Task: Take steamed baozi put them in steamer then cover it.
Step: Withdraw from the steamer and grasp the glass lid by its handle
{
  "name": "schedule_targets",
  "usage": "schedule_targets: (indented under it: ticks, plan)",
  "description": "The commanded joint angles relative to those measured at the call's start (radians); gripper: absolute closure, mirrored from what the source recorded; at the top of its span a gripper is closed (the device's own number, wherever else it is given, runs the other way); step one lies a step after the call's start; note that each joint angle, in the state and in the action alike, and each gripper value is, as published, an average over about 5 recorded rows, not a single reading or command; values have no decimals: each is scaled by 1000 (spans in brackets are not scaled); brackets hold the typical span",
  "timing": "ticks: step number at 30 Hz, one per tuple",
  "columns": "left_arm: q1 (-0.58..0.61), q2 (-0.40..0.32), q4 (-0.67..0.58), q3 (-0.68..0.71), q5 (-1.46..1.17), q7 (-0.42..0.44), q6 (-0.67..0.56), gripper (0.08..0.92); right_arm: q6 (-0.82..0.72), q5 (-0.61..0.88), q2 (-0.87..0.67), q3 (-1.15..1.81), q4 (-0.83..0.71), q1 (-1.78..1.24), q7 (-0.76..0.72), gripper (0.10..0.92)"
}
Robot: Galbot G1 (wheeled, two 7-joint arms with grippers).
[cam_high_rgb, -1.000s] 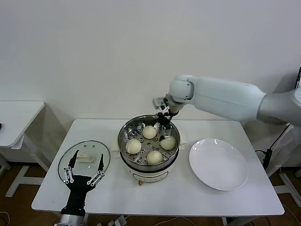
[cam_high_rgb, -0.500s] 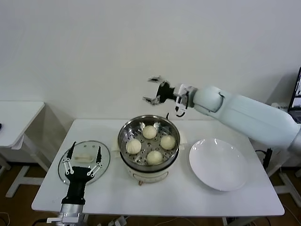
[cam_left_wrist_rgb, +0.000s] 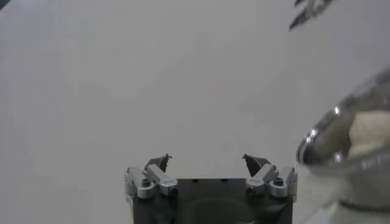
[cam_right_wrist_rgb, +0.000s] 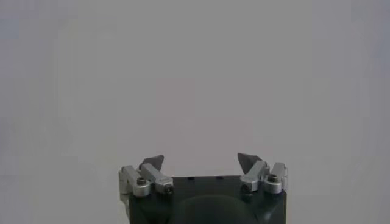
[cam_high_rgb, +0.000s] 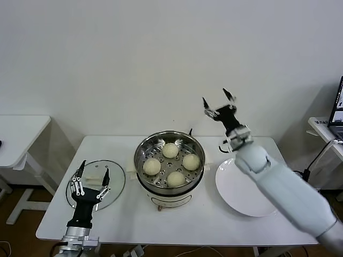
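A: What is changing nearest to us?

B: The left gripper (cam_high_rgb: 90, 176) is moving in over the near edge of the cover (cam_high_rgb: 96, 184); a second ago it was just as high but more to the front; its fingers are spread wide and holding nothing; the cover is lying flat on the table (cam_high_rgb: 177, 222), on the left, just beside the steamer (cam_high_rgb: 169, 163).

A: And in the middle?

B: Four baozi (cam_high_rgb: 170, 150) are sitting on the perforated tray inside the steamer; the steamer is standing open; the plate (cam_high_rgb: 247, 186) on the right is bare.

A: And further back?

B: The right gripper (cam_high_rgb: 219, 104) is now lifting up high, behind and to the right of the steamer; one second ago it was down at the rim of the pot, by the baozi on the right; its fingers are also spread and empty.

A: So what is it meaning for the task?

B: I am judging that the loading is finished, since all the baozi are inside; only the covering is remaining; the left arm is seeming to go for the handle (cam_high_rgb: 95, 179) of the cover.

A: And the room?

B: The table is white and smooth; behind it a plain white wall is standing; another white table (cam_high_rgb: 19, 131) is showing at far left; some cables are hanging at far right.
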Motion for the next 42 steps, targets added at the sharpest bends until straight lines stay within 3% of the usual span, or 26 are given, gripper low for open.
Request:
schedule_targets:
  ticks: [1, 8, 16, 28, 42]
  plan:
    - [-16, 8, 162, -64, 448, 25, 25, 177, 156, -134, 189, 511, 24, -536, 50, 203]
    - [-57, 22, 332, -69, 639, 26, 3, 177, 177, -169, 270, 561, 57, -628, 19, 203]
    - [-187, 40, 547, -53, 666, -13, -40, 177, 188, -223, 326, 576, 72, -686, 6, 203]
    - [-350, 55, 669, -48, 634, -14, -13, 177, 192, -243, 346, 578, 68, -717, -10, 203]
    - [-408, 62, 717, -23, 623, -10, 15, 177, 196, -253, 354, 576, 52, -717, -24, 203]
